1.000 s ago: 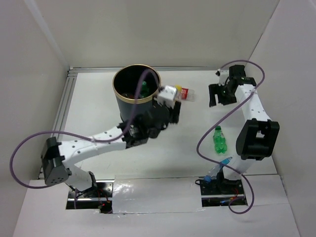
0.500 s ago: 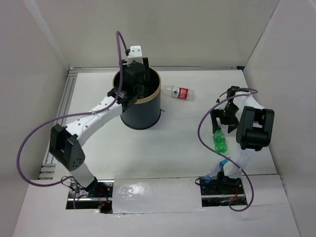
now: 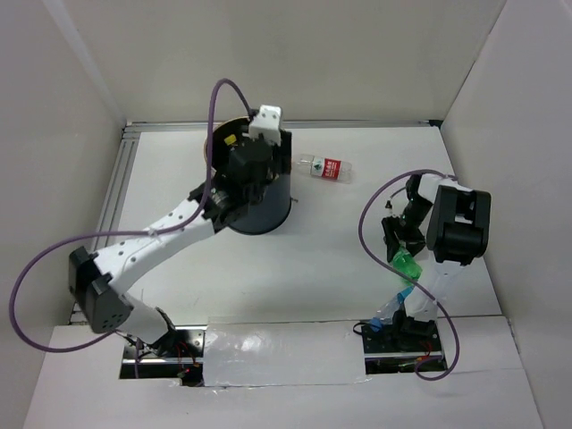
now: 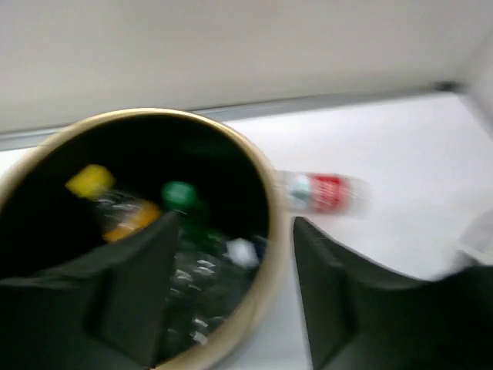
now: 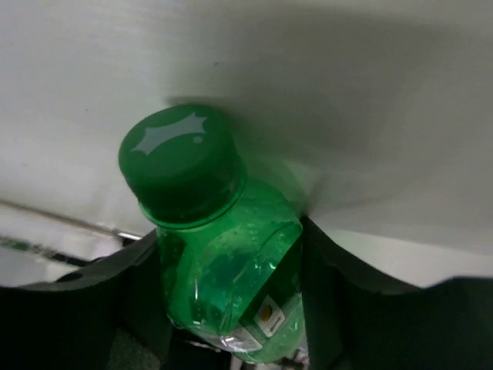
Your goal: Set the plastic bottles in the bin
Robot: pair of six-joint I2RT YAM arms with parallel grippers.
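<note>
The bin (image 3: 265,213), dark with a gold-tan rim, stands at the back left. My left gripper (image 3: 262,163) hovers over its right side, open and empty. In the left wrist view the gripper (image 4: 231,289) straddles the bin's rim (image 4: 266,262). Inside lie several bottles, one with a yellow cap (image 4: 91,180) and one with a green cap (image 4: 179,194). A red-and-white labelled bottle (image 3: 327,167) lies on the table right of the bin, also in the left wrist view (image 4: 322,193). My right gripper (image 3: 402,255) is shut on a green bottle (image 3: 407,265), its body (image 5: 223,254) between the fingers.
White walls close the table in at the back and on both sides. A metal rail (image 3: 112,197) runs along the left edge. Purple cables loop off both arms. The right arm's base (image 3: 402,335) stands just below the green bottle.
My left gripper went from beside the bin up over it, then toward its right rim. My right gripper came from the back right down onto the green bottle and closed on it.
</note>
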